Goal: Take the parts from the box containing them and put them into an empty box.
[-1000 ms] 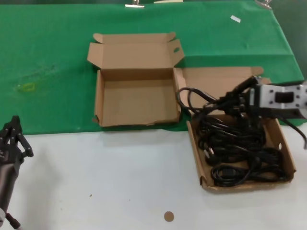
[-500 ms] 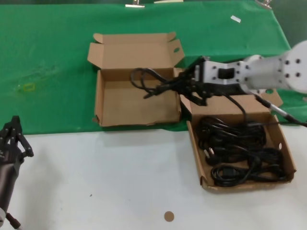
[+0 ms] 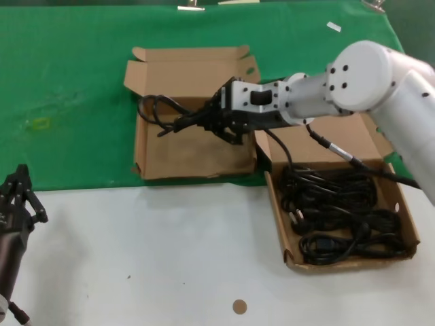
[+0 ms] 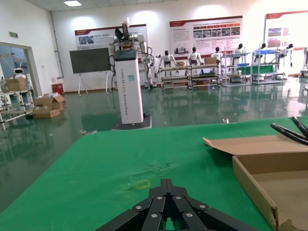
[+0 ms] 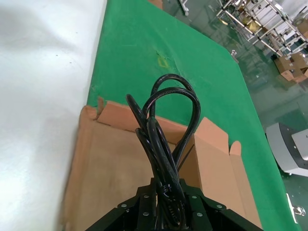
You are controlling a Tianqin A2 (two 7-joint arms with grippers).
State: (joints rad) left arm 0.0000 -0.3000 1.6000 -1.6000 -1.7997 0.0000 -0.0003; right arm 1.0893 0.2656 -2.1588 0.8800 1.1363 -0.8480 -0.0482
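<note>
- The right gripper [image 3: 204, 121] hangs over the empty shallow brown cardboard box with small ear tabs [image 3: 151, 146], clamped tight on a looped black cable bundle [image 3: 162, 112].
- That box sits on the green cloth toward the surface's far edge.
- The brown cardboard box holding the remaining black cables [image 3: 408, 224] lies near the right edge.
- The left gripper [image 3: 20, 193] waits at the near left corner, shut and empty.

You see a large hall with a glossy green floor [image 4: 62, 139], white walls carrying display posters [image 4: 204, 33], a dark screen [image 4: 89, 60], shelving racks [image 4: 211, 72], a ceiling light panel [image 4: 72, 3] and a white pillar-shaped robot with arms.
</note>
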